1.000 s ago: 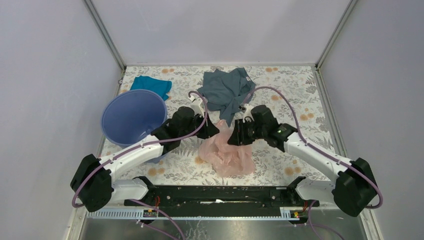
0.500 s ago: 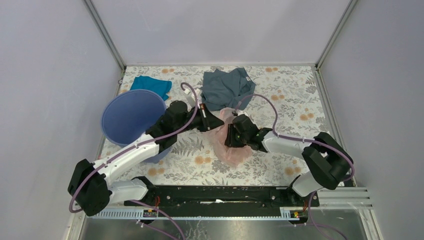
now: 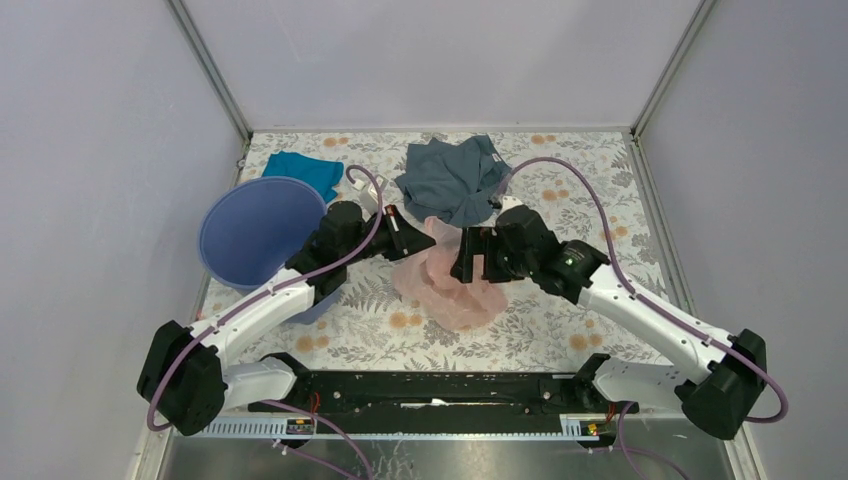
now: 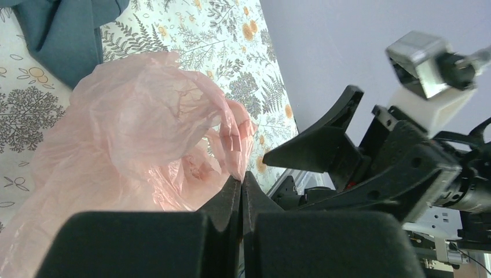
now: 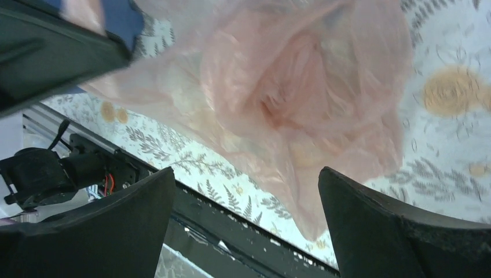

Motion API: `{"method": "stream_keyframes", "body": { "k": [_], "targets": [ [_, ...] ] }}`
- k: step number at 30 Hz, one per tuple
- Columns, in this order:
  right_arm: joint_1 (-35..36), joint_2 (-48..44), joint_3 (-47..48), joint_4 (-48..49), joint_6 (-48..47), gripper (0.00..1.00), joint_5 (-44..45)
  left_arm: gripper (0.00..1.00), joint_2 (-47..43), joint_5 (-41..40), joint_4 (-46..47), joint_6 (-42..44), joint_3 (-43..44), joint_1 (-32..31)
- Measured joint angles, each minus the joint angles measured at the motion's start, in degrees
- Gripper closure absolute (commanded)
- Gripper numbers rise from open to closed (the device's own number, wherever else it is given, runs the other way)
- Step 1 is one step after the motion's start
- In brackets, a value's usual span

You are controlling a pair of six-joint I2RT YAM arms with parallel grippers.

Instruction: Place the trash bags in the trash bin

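Note:
The trash bag [image 3: 447,285] is a crumpled pale pink film lying mid-table, partly lifted at its upper left. My left gripper [image 3: 405,232] is shut on an edge of it; the left wrist view shows the jaws [image 4: 241,176] pinched together on the pink film [image 4: 133,127]. My right gripper [image 3: 472,256] stands wide open just right of the bag's top. In the right wrist view the film [image 5: 289,87] hangs beyond the open gripper [image 5: 246,174], and nothing is between the fingers. The trash bin [image 3: 225,235], a blue-violet bucket, sits at the left, behind my left arm.
A grey-blue garment [image 3: 452,180] lies behind the bag, also showing in the left wrist view [image 4: 63,35]. A teal cloth [image 3: 303,170] lies behind the bin. A black rail [image 3: 440,390] runs along the near edge. Grey walls close in the table.
My right gripper has opened wide and let go of the bag, and its arm has swung out to the right. My left gripper has raised the bag's edge slightly.

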Motion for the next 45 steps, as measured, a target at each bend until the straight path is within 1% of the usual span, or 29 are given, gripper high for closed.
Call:
{"method": "stream_keyframes", "body": {
  "k": [3, 5, 7, 8, 9, 14, 17, 19, 21, 24, 26, 27, 28, 32, 33, 35, 38, 40, 43, 44, 45],
  "targets": [
    [0.52, -1.97, -1.07, -4.26, 3.13, 0.0, 2.36, 1.0, -0.2, 0.09, 0.85, 0.0, -0.24, -0.02],
    [0.63, -3.65, -1.55, -6.49, 5.25, 0.02, 5.18, 1.0, -0.2, 0.09, 1.18, 0.0, -0.28, -0.13],
    [0.61, -4.17, -1.66, -7.37, 7.02, 0.12, 7.19, 1.0, -0.2, 0.09, 1.66, -0.02, -0.37, -0.46],
    [0.61, -4.09, -1.81, -7.37, 7.69, 0.16, 7.76, 1.0, -0.2, 0.07, 1.95, -0.04, -0.44, -0.7],
    [0.61, -3.76, -2.49, -6.45, 8.2, 0.17, 7.89, 1.0, -0.2, 0.07, 2.08, -0.09, -0.48, -0.94],
    [0.63, -1.53, -7.98, 0.24, 9.01, 0.36, 8.33, 1.0, -0.17, 0.0, 2.08, -0.42, -0.61, -2.4],
    [0.66, -1.31, -11.02, 4.39, 9.09, 0.39, 9.11, 1.0, -0.09, -0.46, 1.95, -0.59, -0.61, -3.41],
    [0.66, -1.29, -11.91, 6.6, 9.09, 0.46, 9.27, 1.0, -0.07, -0.87, 1.73, -0.59, -0.63, -3.93],
    [0.66, -1.29, -12.63, 9.11, 9.07, 0.56, 9.6, 1.0, 0.04, -1.4, 1.38, -0.57, -0.63, -4.61],
    [0.68, -1.31, -13.77, 12.74, 8.7, 0.68, 10.23, 1.0, 0.31, -2.34, 0.59, -0.48, -0.61, -5.53],
    [0.66, -1.36, -14.56, 14.6, 8.07, 0.91, 10.51, 1.0, 0.52, -3.48, -0.83, -0.09, -0.52, -6.19],
    [0.68, -1.46, -14.86, 15.23, 7.28, 0.99, 10.58, 0.95, 0.52, -3.96, -1.66, 0.17, -0.48, -6.45],
    [0.68, -1.75, -15.28, 15.85, 6.71, 1.0, 10.58, 0.89, 0.52, -4.66, -2.73, 0.52, -0.35, -6.75],
    [0.68, -5.4, -17.94, 17.81, 4.35, 1.0, 10.6, 0.57, 0.59, -9.05, -9.18, 3.04, 1.86, -8.11],
    [0.68, -6.69, -18.67, 18.08, 3.69, 1.0, 10.6, 0.51, 0.76, -10.43, -11.04, 3.65, 2.84, -8.35],
    [0.68, -9.68, -20.0, 18.32, 2.36, 1.0, 10.56, 0.41, 1.36, -12.98, -14.36, 5.25, 4.85, -8.74],
    [0.68, -14.08, -21.64, 18.8, 0.48, 1.0, 10.36, 0.28, 3.13, -17.59, -20.06, 7.32, 8.52, -9.14],
    [0.68, -15.85, -22.32, 19.1, -0.31, 1.0, 10.32, 0.26, 4.46, -20.94, -23.71, 8.61, 10.99, -9.49],
    [0.68, -17.79, -23.08, 19.06, -1.09, 1.0, 9.9, 0.28, 6.75, -25.66, -28.7, 10.08, 15.19, -10.34],
    [0.68, -18.21, -23.23, 19.04, -1.27, 1.0, 9.77, 0.3, 7.5, -27.06, -29.83, 10.51, 16.52, -10.56],
    [0.68, -18.58, -23.34, 19.02, -1.4, 1.0, 9.55, 0.35, 8.28, -28.57, -31.39, 10.97, 17.92, -10.69]
  ]
}}
